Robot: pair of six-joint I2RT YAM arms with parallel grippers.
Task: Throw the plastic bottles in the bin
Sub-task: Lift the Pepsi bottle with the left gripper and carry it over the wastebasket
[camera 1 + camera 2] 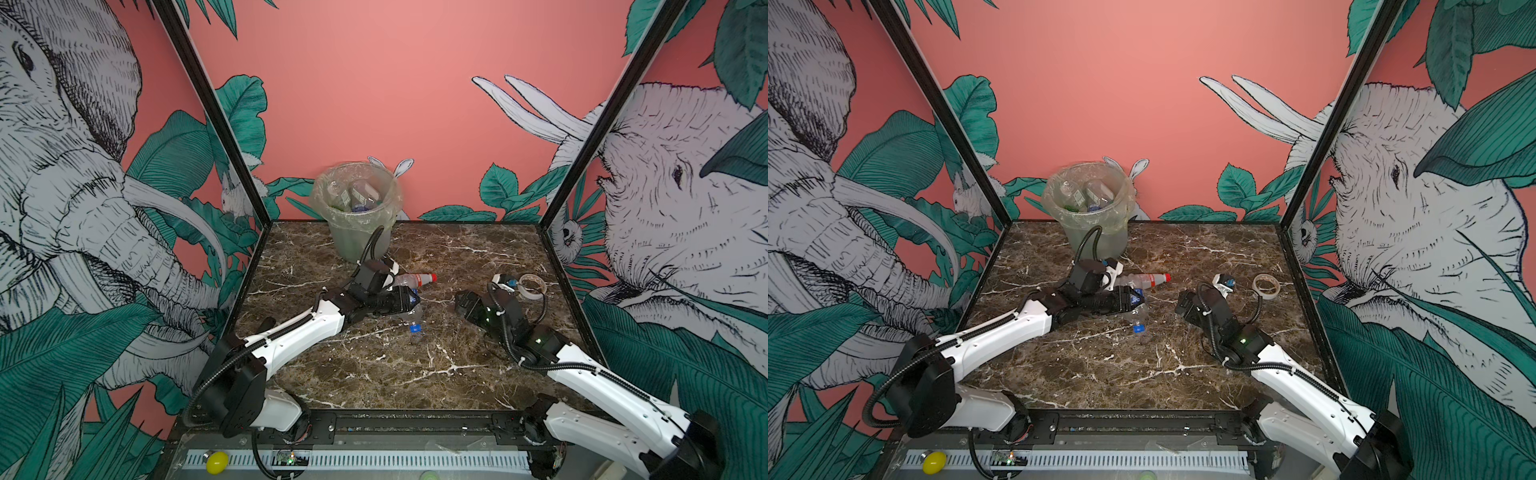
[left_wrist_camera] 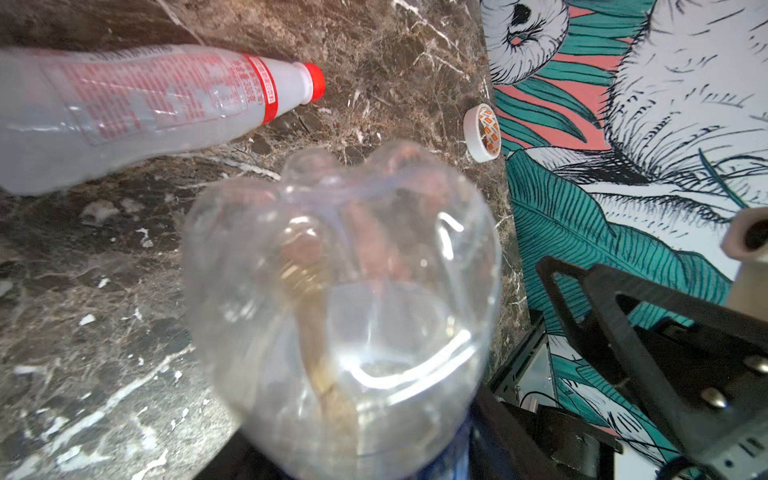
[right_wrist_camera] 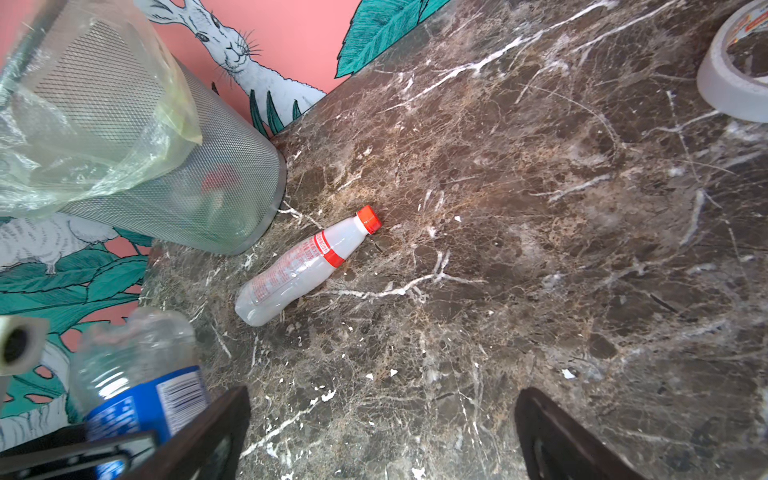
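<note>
My left gripper (image 1: 411,301) (image 1: 1133,300) is shut on a clear plastic bottle (image 2: 340,291) (image 3: 137,374) with a blue label. The bottle's blue cap (image 1: 415,329) (image 1: 1138,329) shows just below the gripper. A second bottle with a red cap (image 1: 415,279) (image 1: 1148,280) (image 2: 124,108) (image 3: 307,266) lies on the marble table just beyond the left gripper, in front of the bin. The bin (image 1: 357,199) (image 1: 1088,199) (image 3: 166,166) stands at the back edge with a bag liner and several bottles inside. My right gripper (image 1: 463,303) (image 1: 1183,305) (image 3: 382,399) stands open over bare table, right of the bottles.
A beige ring of tape (image 1: 532,286) (image 1: 1266,286) (image 2: 482,133) (image 3: 735,83) lies at the right side of the table, beyond the right gripper. Patterned walls and black frame posts close the table on three sides.
</note>
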